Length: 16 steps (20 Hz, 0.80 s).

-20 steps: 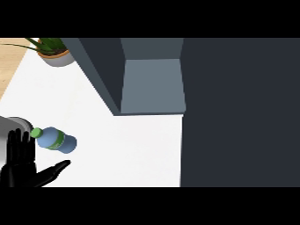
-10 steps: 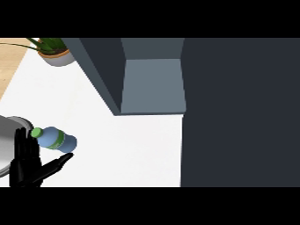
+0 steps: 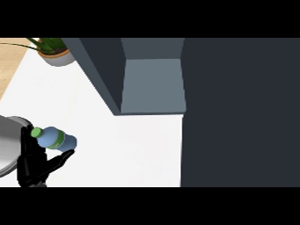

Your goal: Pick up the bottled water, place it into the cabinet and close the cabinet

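Black left hand (image 3: pixel 36 165) at the view's lower left, fingers straight up behind the bottled water (image 3: pixel 55 139), thumb angled out below it; not visibly curled round it. Bottle stands upright on the white surface (image 3: pixel 113 149), green cap up, touching the fingers or just ahead of them. Open cabinet (image 3: pixel 151 85) sits well ahead and to the right of the hand. Judgement: close fingers and thumb around the bottle's middle before lifting; keep it level. Potted plant (image 3: pixel 53 52) far ahead. Right hand unseen.
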Available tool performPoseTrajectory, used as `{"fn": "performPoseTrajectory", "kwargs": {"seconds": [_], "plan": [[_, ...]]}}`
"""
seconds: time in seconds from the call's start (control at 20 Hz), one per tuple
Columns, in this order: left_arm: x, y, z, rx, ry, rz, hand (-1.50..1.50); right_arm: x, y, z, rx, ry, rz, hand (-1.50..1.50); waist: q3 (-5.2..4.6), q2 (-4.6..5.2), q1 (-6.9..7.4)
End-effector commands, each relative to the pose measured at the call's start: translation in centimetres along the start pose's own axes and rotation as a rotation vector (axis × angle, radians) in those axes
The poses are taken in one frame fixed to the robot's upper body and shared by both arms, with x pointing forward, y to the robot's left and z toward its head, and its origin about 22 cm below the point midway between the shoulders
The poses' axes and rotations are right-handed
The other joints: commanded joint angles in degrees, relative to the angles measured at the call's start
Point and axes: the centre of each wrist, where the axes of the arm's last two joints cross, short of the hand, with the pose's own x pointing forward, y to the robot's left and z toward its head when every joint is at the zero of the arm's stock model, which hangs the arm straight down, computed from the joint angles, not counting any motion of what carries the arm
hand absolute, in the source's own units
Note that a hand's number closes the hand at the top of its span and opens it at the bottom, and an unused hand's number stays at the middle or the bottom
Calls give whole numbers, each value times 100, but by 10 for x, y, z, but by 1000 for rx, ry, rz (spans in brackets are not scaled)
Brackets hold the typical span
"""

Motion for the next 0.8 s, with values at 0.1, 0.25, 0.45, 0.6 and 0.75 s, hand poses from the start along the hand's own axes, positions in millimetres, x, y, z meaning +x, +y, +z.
{"fn": "performPoseTrajectory", "kwargs": {"seconds": [0.1, 0.25, 0.45, 0.6, 0.75], "plan": [[-10, 1, -3, -46, -5, 130, -150, 31, 12, -5, 13, -77, 4, -150, -1, -11, -31], [-10, -23, -18, -58, -46, 165, -150, 37, 12, -14, 11, -90, 15, -150, 0, 6, 17], [-17, -10, -5, -49, -50, 183, 150, 37, 5, -13, 5, -78, 12, -150, 3, 6, 61], [-11, -36, -27, -60, -60, 192, 150, 47, 10, -9, 29, -60, 20, -150, 2, -1, 0], [-12, -27, -28, -54, -76, 214, 150, 31, 3, -9, 23, -49, 9, -150, 3, 6, 26]]}}
